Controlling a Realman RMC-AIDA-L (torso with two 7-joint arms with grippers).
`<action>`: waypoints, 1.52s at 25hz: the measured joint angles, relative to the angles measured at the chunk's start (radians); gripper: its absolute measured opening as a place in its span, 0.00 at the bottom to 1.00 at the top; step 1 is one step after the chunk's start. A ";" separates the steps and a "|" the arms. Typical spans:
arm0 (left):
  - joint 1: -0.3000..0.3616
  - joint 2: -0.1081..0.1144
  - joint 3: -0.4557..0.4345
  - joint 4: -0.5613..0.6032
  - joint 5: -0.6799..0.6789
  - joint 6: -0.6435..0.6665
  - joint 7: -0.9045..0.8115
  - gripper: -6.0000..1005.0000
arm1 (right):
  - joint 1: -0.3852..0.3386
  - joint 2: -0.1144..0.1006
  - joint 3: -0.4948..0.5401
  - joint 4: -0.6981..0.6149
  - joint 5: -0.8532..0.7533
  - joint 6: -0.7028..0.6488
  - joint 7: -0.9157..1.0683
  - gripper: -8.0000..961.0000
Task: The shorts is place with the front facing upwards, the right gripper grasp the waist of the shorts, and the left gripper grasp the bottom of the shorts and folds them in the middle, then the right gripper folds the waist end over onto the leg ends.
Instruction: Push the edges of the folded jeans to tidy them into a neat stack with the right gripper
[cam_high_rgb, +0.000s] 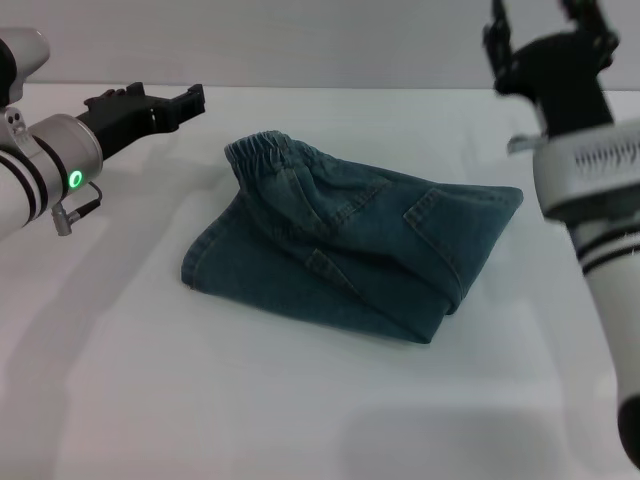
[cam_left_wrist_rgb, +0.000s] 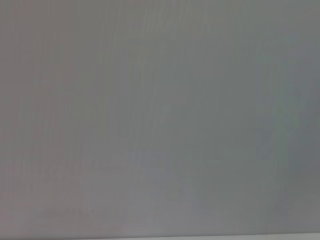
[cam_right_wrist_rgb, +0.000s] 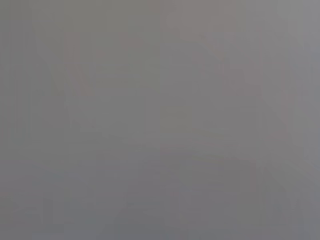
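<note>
- The shorts lie in the middle of the white desk. They look crumpled into a small pile, not folded yet.
- The stretchy waist sits on top at the far left side of the pile. A pocket shows on the right part.
- I cannot tell where the leg ends are. They seem tucked under the pile.
- The left hand is up off the desk, to the far left of the shorts. It points at them sideways. It holds nothing. It is wide open.
- The right hand is lifted high at the far right, with its fingers spread. It holds nothing.
- The pile runs long from left to right, between the two hands.
- The waist is nearer the left hand than the right.
- I think the folding is still to be done.
- Both wrist views show only plain grey.
</note>
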 joint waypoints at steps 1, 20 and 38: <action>0.000 0.000 0.000 0.001 -0.002 0.000 0.000 0.79 | -0.015 0.000 -0.017 0.001 -0.022 0.003 0.029 0.68; 0.010 -0.001 0.038 0.047 -0.023 -0.011 0.002 0.78 | -0.088 0.001 -0.214 -0.033 -0.271 0.180 0.404 0.01; 0.028 0.000 0.052 0.058 -0.051 -0.006 0.003 0.78 | -0.149 0.000 -0.321 -0.082 -0.357 0.284 0.473 0.01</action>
